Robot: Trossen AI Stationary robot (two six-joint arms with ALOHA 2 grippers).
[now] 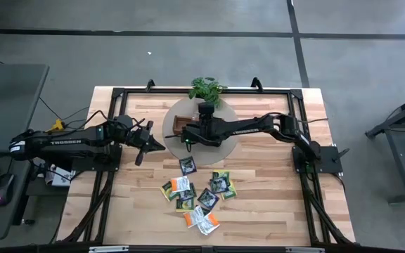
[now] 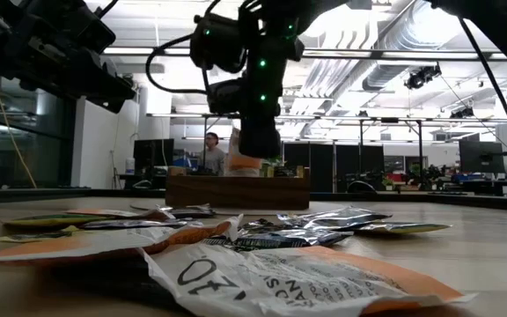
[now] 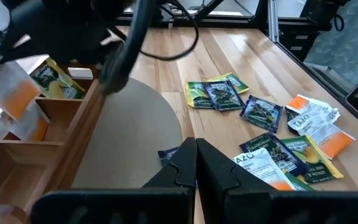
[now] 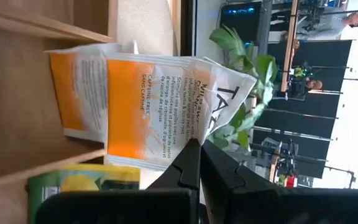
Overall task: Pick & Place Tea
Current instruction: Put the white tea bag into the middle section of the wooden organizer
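Observation:
A brown wooden tray (image 1: 177,124) with compartments stands on a round mat near the table's far side. My right gripper (image 4: 197,149) is over it, shut on an orange-and-white tea sachet (image 4: 154,106). A second orange sachet (image 4: 73,93) stands behind it in the same compartment. A yellow-green one (image 4: 79,183) stands in the neighbouring compartment. Several more sachets (image 1: 195,197) lie flat and scattered on the table toward its near edge. My left gripper (image 3: 196,167) hangs shut above the table, left of the tray, holding nothing. My right gripper pinches the sachet's white edge (image 4: 190,132) between its two fingertips, coming in slanting downward from the table's right. The sachet hangs below the fingers (image 2: 245,164), its orange end still above the tray's compartment.
A small green potted plant (image 1: 206,88) stands just beyond the tray at the far edge. The round mat (image 1: 229,144) lies under the tray. A black frame (image 1: 297,105) runs around the tabletop. Bare wood lies at the table's right (image 1: 273,197).

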